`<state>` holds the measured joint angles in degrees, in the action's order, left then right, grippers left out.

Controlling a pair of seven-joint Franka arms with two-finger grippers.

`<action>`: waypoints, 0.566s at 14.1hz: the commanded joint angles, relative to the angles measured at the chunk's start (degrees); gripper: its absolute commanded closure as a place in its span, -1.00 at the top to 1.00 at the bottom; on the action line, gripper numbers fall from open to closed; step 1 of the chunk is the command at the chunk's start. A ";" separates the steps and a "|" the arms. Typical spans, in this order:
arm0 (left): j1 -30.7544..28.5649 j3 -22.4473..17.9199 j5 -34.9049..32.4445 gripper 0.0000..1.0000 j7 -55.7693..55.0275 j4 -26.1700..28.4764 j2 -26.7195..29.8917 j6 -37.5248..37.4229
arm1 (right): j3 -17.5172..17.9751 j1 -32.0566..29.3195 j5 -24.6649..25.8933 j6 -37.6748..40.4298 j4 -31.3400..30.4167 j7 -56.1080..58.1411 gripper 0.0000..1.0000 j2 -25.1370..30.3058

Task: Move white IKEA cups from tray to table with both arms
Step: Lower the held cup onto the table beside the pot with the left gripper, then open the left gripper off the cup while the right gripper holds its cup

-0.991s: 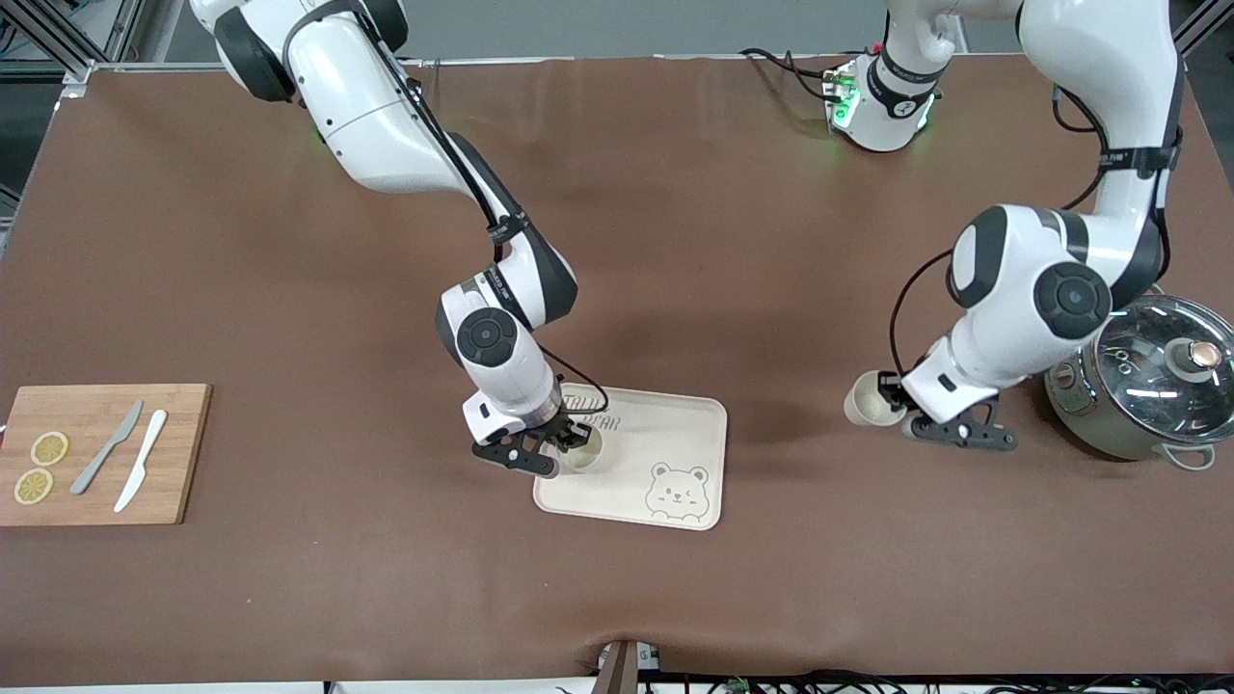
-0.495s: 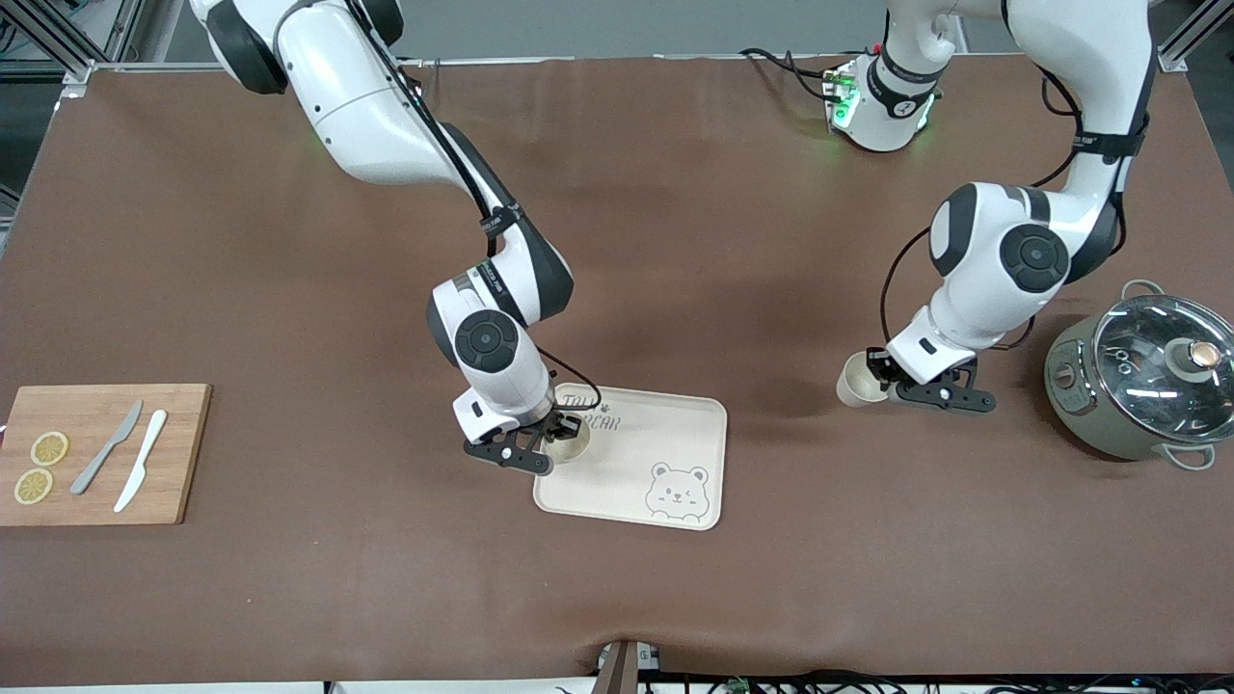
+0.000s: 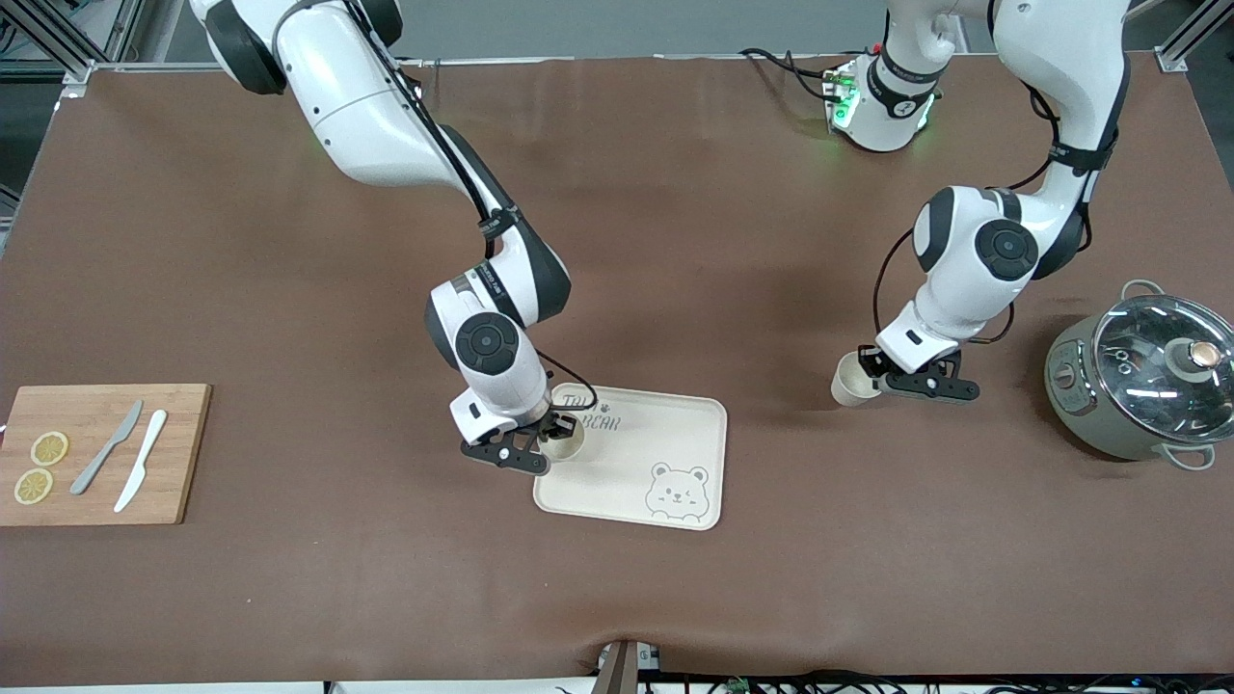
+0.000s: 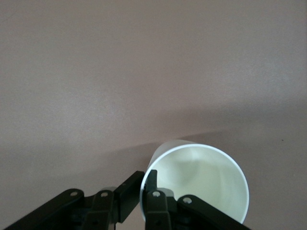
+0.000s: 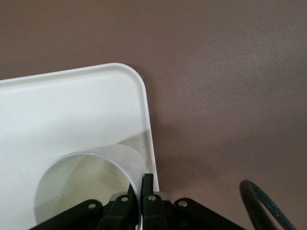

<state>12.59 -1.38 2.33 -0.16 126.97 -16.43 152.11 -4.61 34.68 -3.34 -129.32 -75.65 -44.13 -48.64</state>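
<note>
My right gripper (image 3: 551, 436) is shut on the rim of a white IKEA cup (image 3: 565, 440). That cup is at the corner of the bear-printed tray (image 3: 680, 424) nearest the right arm's end. In the right wrist view the fingers (image 5: 147, 184) pinch the cup (image 5: 86, 184) wall just inside the tray (image 5: 62, 110) rim; whether it rests on the tray I cannot tell. My left gripper (image 3: 873, 372) is shut on the rim of the second cup (image 3: 852, 383), over bare table between tray and pot. The left wrist view shows this cup (image 4: 201, 182) clamped by the fingers (image 4: 154, 184).
A grey pot with a glass lid (image 3: 1147, 371) stands at the left arm's end. A wooden cutting board (image 3: 183, 453) with two knives and lemon slices lies at the right arm's end. A dark cable loop (image 5: 261, 206) shows beside the tray.
The left arm has carried its cup away from the pot, toward the tray. The right gripper has shifted its cup slightly toward the tray's corner.
</note>
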 commanded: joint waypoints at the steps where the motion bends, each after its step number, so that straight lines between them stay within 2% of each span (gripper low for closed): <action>1: -0.28 0.15 -1.10 -1.00 0.52 0.39 -0.61 1.69 | 0.22 -0.84 1.92 0.04 -0.29 1.15 -1.00 0.04; 8: -0.37 0.15 -1.09 -1.00 0.69 -0.05 -2.37 2.84 | 0.13 -1.72 4.12 0.21 -0.46 2.64 -1.00 -0.22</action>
<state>12.58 -1.38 2.32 -0.16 126.98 -18.87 154.21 -4.78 33.81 -0.95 -129.35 -75.83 -42.75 -48.82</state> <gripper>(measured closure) 0.903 0.960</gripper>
